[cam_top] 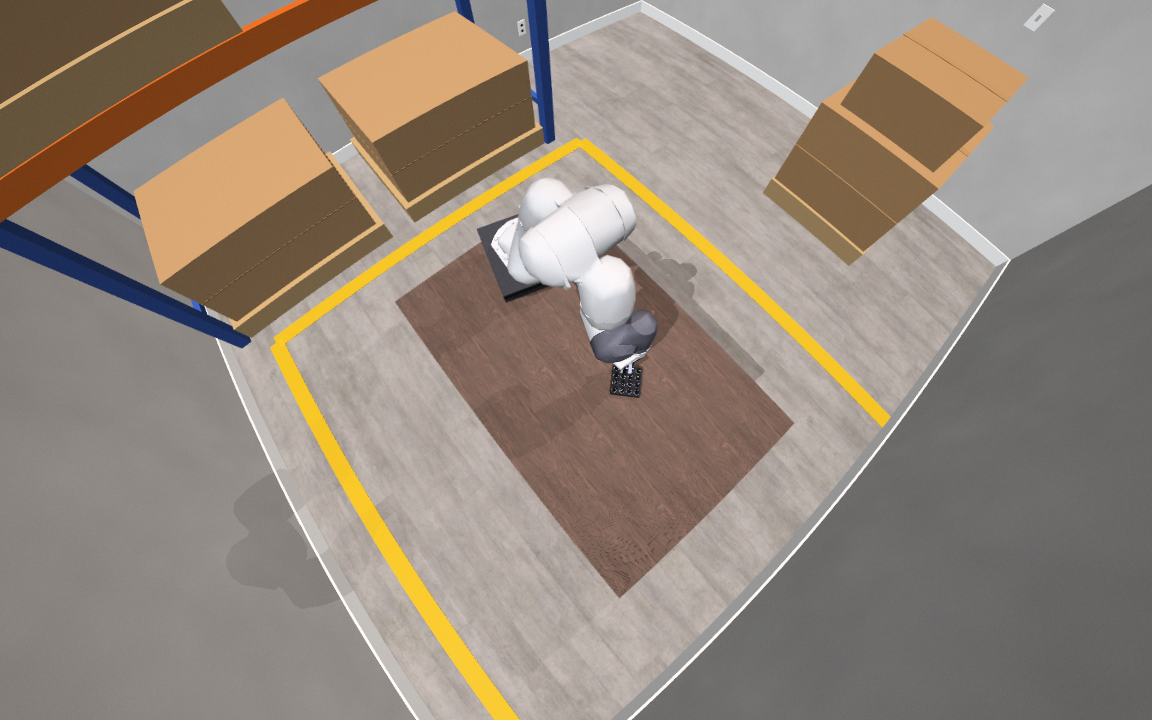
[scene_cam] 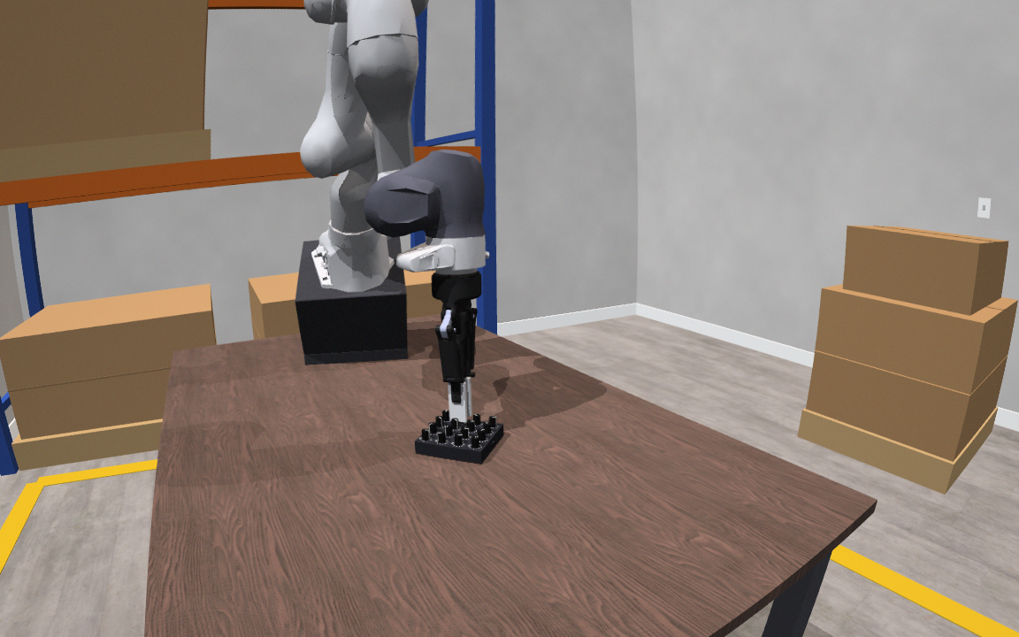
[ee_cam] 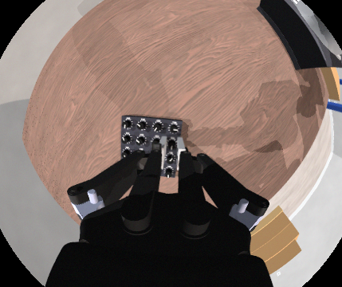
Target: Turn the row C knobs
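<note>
The black knob box (cam_top: 625, 394) (scene_cam: 449, 452) (ee_cam: 151, 118) stands flat on the table, with four rows of four black knobs. My gripper (cam_top: 627, 368) (scene_cam: 459, 417) (ee_cam: 171, 144) points down over it, with the fingers narrowly open. In the wrist view the light grey fingertips stand on either side of the second knob from the top in the right column, with slim gaps beside it. I cannot tell that knob's name. The fingers hide parts of the neighbouring column and lower rows. White lines show on several knobs, but most are too small to read. The socket is not visible.
The brown table (cam_top: 562, 456) (scene_cam: 497, 538) (ee_cam: 99, 80) bears the box and, at its far end, the arm's black base (scene_cam: 350, 325) (ee_cam: 290, 36). Knobs stand close around the fingers. Cardboard boxes (cam_top: 866, 170) (scene_cam: 893, 403) and a blue and orange rack (scene_cam: 486, 103) stand beyond the table.
</note>
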Controlling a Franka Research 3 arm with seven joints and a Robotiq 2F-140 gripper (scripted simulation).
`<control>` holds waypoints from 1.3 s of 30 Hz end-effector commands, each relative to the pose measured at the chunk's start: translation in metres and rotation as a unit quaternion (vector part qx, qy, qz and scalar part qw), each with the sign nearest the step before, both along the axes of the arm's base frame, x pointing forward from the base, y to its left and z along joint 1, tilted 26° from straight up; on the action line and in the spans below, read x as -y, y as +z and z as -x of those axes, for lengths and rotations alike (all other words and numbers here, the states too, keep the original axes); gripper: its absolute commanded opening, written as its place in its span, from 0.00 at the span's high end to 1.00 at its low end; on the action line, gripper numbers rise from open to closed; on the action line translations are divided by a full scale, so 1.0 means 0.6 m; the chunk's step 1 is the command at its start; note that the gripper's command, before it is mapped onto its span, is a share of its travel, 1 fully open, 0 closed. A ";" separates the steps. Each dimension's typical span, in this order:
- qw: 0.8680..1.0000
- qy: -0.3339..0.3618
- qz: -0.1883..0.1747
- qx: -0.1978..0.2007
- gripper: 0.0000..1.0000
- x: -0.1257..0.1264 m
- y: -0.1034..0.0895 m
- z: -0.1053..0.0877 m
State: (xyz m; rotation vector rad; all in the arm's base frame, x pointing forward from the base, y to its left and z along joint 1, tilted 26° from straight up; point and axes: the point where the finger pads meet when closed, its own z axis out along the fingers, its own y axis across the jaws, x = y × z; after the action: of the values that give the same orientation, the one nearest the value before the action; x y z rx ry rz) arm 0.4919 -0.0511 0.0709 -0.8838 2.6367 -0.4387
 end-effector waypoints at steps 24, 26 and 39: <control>1.000 -0.003 -0.001 0.001 0.95 0.003 0.000 -0.001; 1.000 -0.003 -0.001 0.001 0.95 0.003 0.000 -0.001; 1.000 -0.003 -0.001 0.001 0.95 0.003 0.000 -0.001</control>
State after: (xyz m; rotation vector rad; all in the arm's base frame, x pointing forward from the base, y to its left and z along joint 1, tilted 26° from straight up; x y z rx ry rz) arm 0.4919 -0.0510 0.0709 -0.8783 2.6374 -0.4376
